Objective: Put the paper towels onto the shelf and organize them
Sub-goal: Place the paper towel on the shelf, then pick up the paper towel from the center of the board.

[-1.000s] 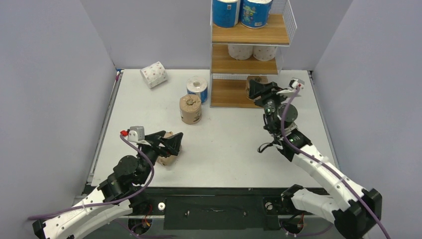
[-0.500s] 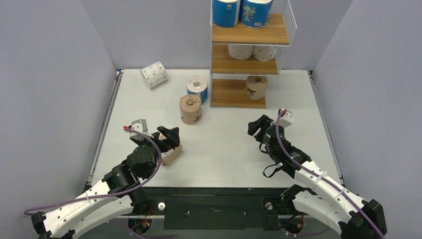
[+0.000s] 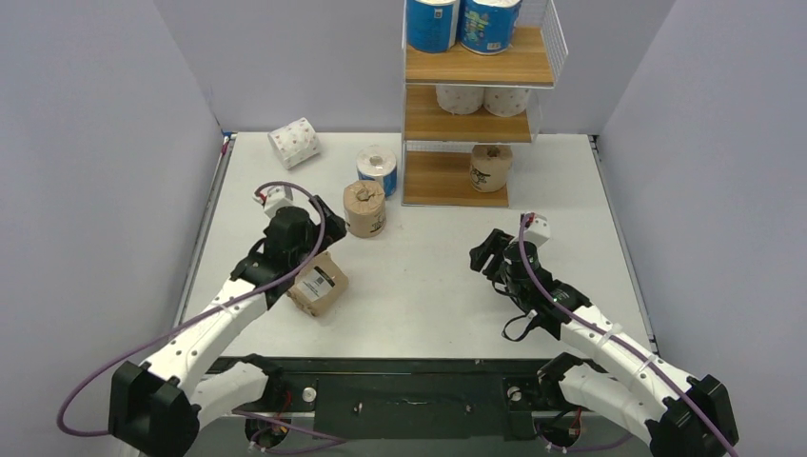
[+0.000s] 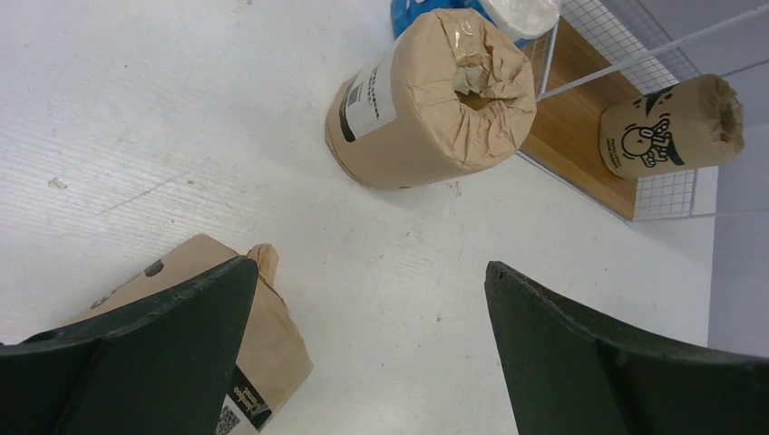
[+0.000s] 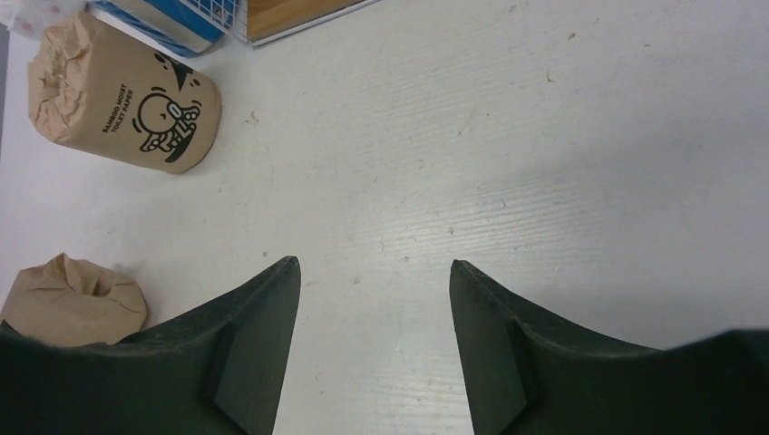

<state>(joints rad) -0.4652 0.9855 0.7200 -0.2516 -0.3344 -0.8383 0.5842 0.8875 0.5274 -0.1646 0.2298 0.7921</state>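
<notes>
The shelf [image 3: 476, 181] stands at the far side. It holds two blue rolls [image 3: 433, 24] on top, two white rolls [image 3: 460, 98] in the middle and one brown roll [image 3: 490, 167] on the bottom board. On the table are a dotted white roll [image 3: 294, 143], a blue roll [image 3: 377, 169], an upright brown roll [image 3: 364, 208] [image 4: 426, 100] [image 5: 127, 104] and a brown roll lying down [image 3: 318, 285] [image 4: 263, 344] [image 5: 73, 304]. My left gripper [image 3: 319, 238] [image 4: 370, 267] is open and empty, between the two table brown rolls. My right gripper [image 3: 485, 255] [image 5: 373, 263] is open and empty over bare table.
The shelf's white mesh side [image 4: 635, 41] and its bottom board [image 4: 580, 136] lie just right of the upright brown roll. Grey walls close in the table on the left, right and far sides. The left arm's purple cable [image 3: 285, 186] loops above its wrist.
My right gripper has drawn back from the shelf's bottom board, leaving the brown roll there. My left gripper has moved away from the lying brown roll toward the upright one.
</notes>
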